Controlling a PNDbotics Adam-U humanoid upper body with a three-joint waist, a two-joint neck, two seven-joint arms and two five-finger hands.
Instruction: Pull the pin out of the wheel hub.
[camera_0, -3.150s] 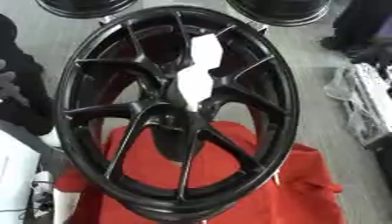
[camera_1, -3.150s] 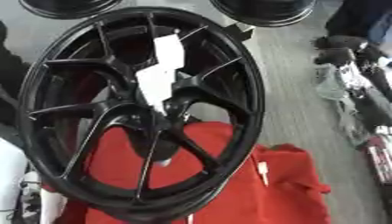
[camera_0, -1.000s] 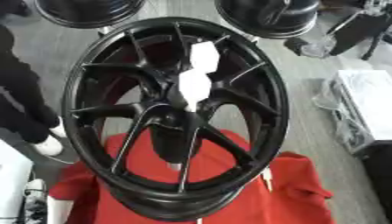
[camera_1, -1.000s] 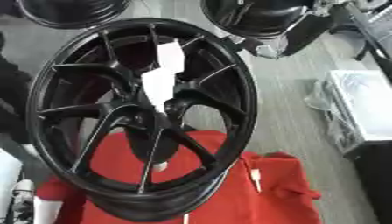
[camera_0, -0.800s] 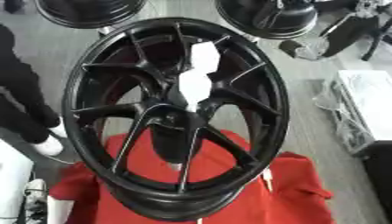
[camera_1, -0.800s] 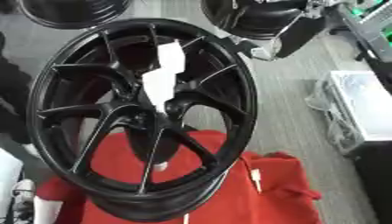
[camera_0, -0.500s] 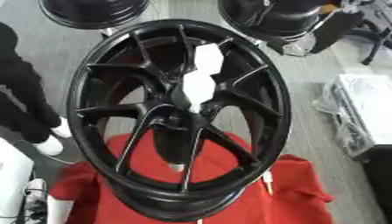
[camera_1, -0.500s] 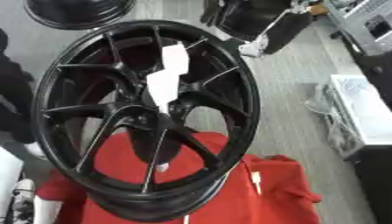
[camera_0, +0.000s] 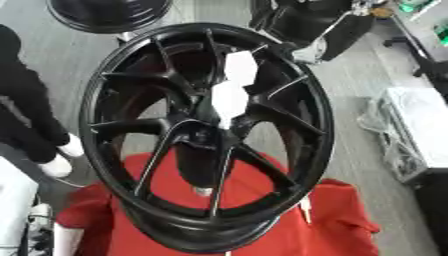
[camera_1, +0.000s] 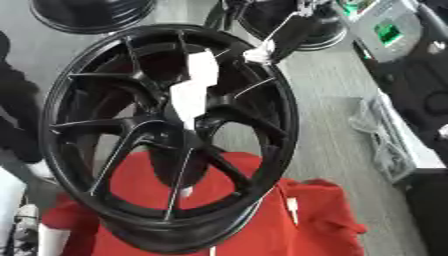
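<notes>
A large black spoked wheel (camera_0: 131, 150) stands tilted on a red cloth (camera_0: 341, 225). Two white paper tags (camera_0: 229, 97) cover its hub, so the hub's centre (camera_0: 206, 137) is only partly visible. Through the lower spokes I see a small pale piece (camera_0: 203, 191); I cannot tell whether it is the pin. Only my right hand shows, in both views.
My right hand, a dark shape with a white piece (camera_1: 261, 52), touches or overlaps the wheel's far right rim. Other black wheels (camera_0: 109, 15) lie behind. A person in black with a white shoe (camera_0: 68, 149) stands at the left. Grey shelving (camera_0: 411, 135) is at the right.
The camera has shifted and tilted slightly. My right hand at the upper right has come leftward to the wheel's far rim. The wheel and its tags have not moved.
</notes>
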